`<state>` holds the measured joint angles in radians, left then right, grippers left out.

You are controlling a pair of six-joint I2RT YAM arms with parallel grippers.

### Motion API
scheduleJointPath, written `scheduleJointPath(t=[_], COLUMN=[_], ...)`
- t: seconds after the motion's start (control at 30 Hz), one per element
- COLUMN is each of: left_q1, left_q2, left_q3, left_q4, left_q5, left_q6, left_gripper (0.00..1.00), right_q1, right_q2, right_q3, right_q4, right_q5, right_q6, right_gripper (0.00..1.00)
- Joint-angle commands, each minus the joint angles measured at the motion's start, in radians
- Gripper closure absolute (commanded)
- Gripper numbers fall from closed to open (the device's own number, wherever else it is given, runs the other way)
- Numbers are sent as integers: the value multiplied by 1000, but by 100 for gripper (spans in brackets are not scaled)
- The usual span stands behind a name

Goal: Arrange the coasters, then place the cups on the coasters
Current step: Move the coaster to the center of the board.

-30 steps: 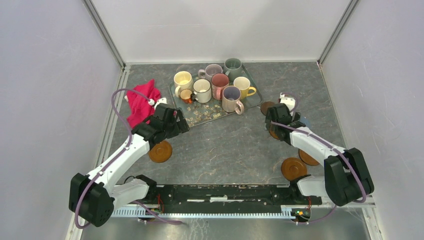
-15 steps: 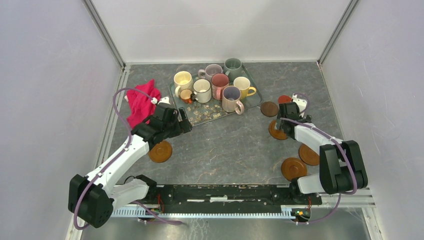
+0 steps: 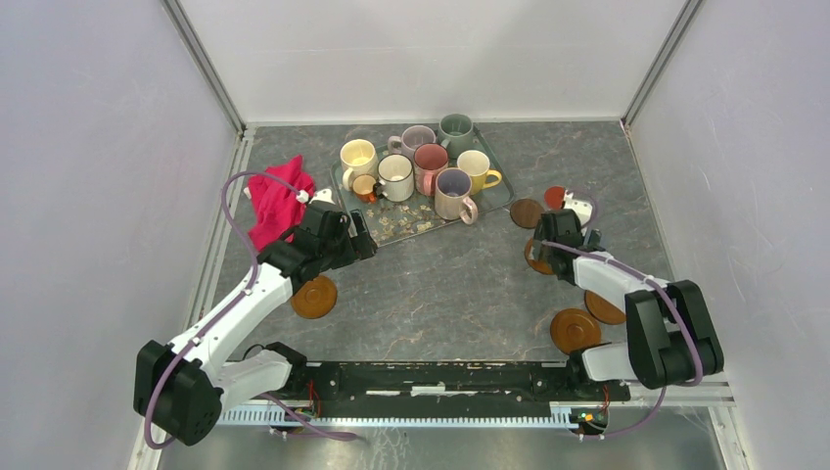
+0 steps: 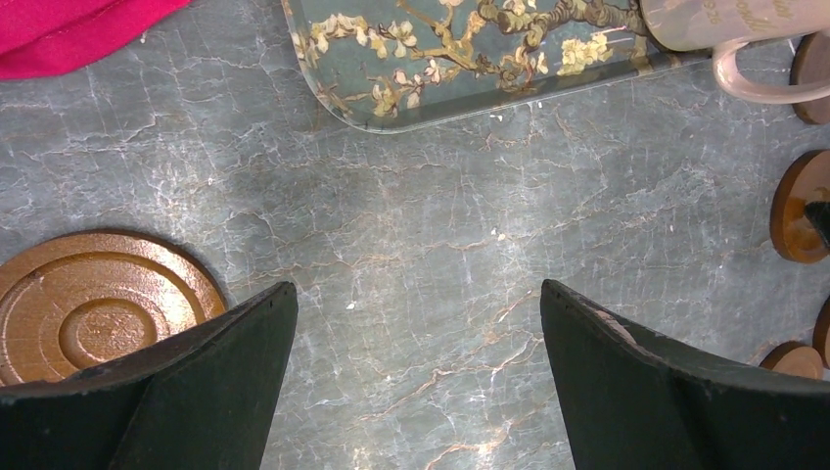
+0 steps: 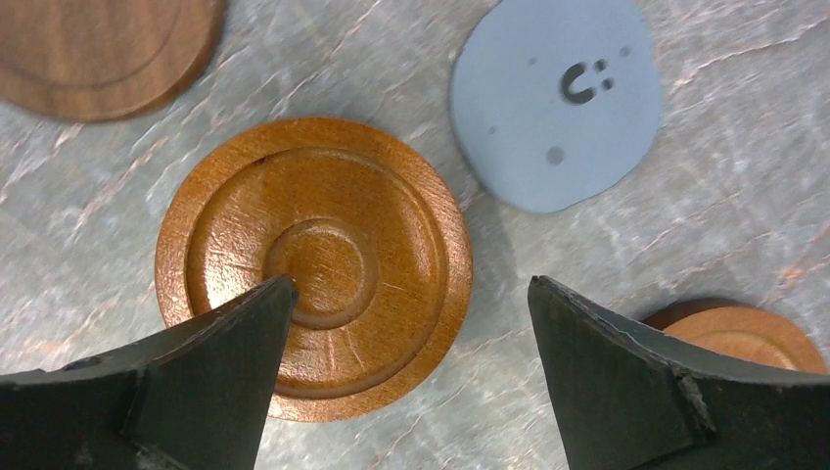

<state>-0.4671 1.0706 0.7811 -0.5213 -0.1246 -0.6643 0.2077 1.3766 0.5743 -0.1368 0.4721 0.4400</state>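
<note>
Several cups stand close together on the floral tray at the back. My left gripper is open over bare table, between the tray and an orange-brown coaster on its left. My right gripper is open and hangs low, its left fingertip over an orange-brown coaster. A grey-blue coaster, a darker brown coaster and another orange one lie around it. From above, a red coaster and two orange coasters also show at the right.
A red cloth lies left of the tray, beside my left arm. The mauve cup with a pink handle sits at the tray's near right corner. White walls close the table at the back and sides.
My right gripper swung right and then back a little toward the orange coaster, uncovering the red coaster. The left arm has hardly moved. Both grippers stayed open.
</note>
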Motion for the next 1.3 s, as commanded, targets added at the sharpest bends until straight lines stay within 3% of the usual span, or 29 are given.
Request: scheduleJointPath(t=[0.0, 0.5, 0.87, 1.07, 1.27], left_q1=[-4, -4, -5, -4, -2], left_q2=[6, 29, -10, -64, -80], left_q3=[29, 33, 43, 36, 6], left_q4=[31, 30, -13, -71, -63], left_q5=[-8, 4, -8, -67, -55], left_q6=[31, 14, 15, 22, 12], left_gripper=[0, 0, 0, 0, 0], right_q1=[77, 516, 791, 877, 896], right_q2=[-34, -51, 207, 372, 369], right_q3=[-61, -86, 177, 383, 442], right_q4=[-35, -76, -59, -49, -51], right_q5=[-44, -38, -60, -120, -123], right_q6=[12, 199, 251, 236, 211], right_gripper=[2, 2, 2, 2, 2])
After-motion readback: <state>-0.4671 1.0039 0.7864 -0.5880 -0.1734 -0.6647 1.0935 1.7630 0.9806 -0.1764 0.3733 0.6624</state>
